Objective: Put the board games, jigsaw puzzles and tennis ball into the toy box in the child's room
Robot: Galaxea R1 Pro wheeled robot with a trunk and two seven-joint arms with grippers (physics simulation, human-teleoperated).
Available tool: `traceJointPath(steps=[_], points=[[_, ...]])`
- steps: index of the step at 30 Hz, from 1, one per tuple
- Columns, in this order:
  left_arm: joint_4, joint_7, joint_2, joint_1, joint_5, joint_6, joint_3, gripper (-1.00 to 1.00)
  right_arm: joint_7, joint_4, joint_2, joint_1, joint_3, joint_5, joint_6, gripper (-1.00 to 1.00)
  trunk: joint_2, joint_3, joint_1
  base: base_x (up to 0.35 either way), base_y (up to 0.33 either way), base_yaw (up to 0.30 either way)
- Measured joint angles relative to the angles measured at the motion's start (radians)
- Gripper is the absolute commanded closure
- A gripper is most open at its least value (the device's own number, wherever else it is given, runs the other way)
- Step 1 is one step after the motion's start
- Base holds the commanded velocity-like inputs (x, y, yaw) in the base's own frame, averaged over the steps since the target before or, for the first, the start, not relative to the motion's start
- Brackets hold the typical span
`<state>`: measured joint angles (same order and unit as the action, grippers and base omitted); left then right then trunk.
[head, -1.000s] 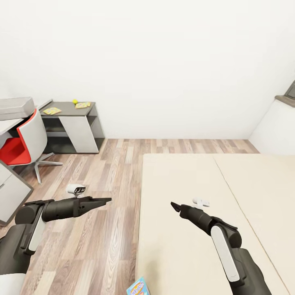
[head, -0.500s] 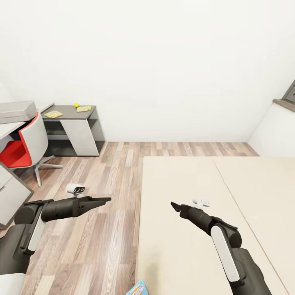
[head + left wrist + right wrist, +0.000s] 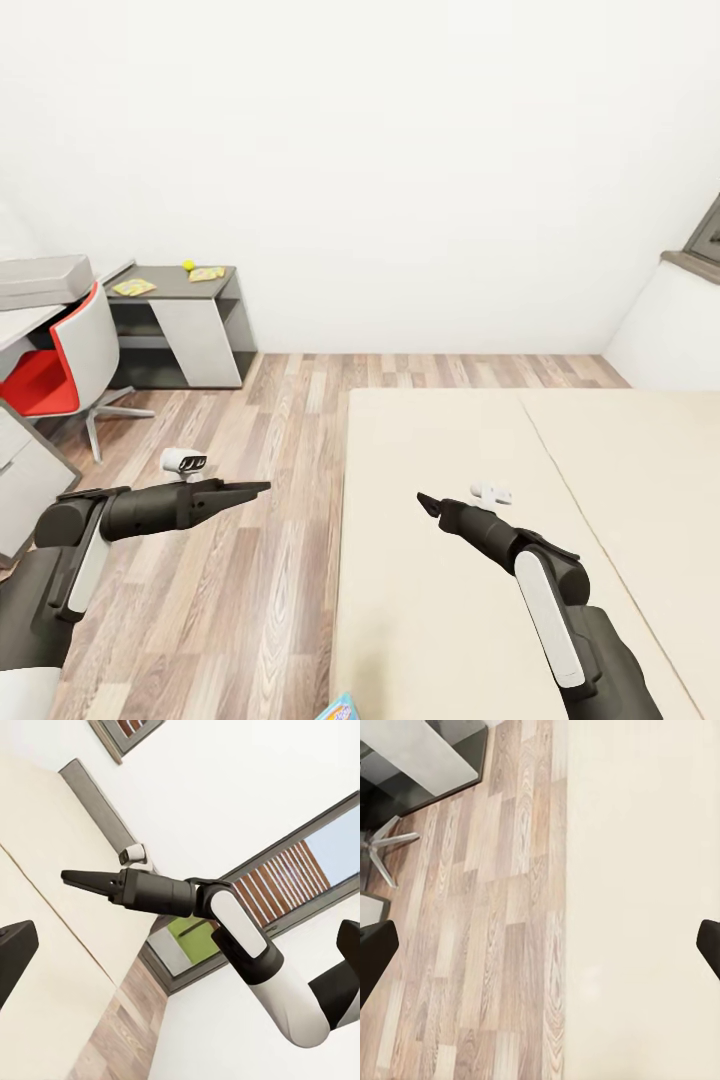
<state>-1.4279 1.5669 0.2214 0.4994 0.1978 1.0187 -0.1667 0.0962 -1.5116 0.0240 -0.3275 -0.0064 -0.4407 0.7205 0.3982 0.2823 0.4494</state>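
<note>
At the far left stands the grey table [image 3: 172, 287]. On it lie the small yellow-green tennis ball [image 3: 188, 266] and two jigsaw puzzles [image 3: 133, 288] [image 3: 207, 273]. The light grey toy box [image 3: 42, 272] sits on a nearer stretch of table at the left edge. A corner of one board game [image 3: 339, 711] peeks in at the bottom edge, by the near side of the cream bed [image 3: 440, 470]. My left gripper [image 3: 262, 488] hovers open over the wood floor. My right gripper [image 3: 422, 498] [image 3: 69, 877] is open above the bed and holds nothing.
A red and white swivel chair [image 3: 60, 365] stands between me and the table. Wood-plank floor [image 3: 270, 420] runs between chair and bed. A grey-brown ledge [image 3: 672, 330] is at the far right corner. A window with slats [image 3: 300, 870] appears in the left wrist view.
The whole head picture has slid down slightly, so the camera has moved; the table and bed sit a little lower. Both arms keep the same pose.
</note>
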Motion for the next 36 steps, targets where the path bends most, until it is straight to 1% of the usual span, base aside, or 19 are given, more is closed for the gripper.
traceJointPath(steps=[24,36], points=[[0.0,0.0,0.001,0.0,0.001,0.0,-0.002,-1.0,-0.003,0.001,0.0,0.0,0.0,0.001,0.0,-1.0,0.0,-0.04,0.0,0.0,0.0,0.0],[0.0,0.0,0.015,0.0,0.002,0.0,-0.001,-1.0,-0.003,0.001,0.0,0.0,0.0,0.001,0.0,-1.0,0.0,-0.06,0.0,0.0,0.0,0.0]])
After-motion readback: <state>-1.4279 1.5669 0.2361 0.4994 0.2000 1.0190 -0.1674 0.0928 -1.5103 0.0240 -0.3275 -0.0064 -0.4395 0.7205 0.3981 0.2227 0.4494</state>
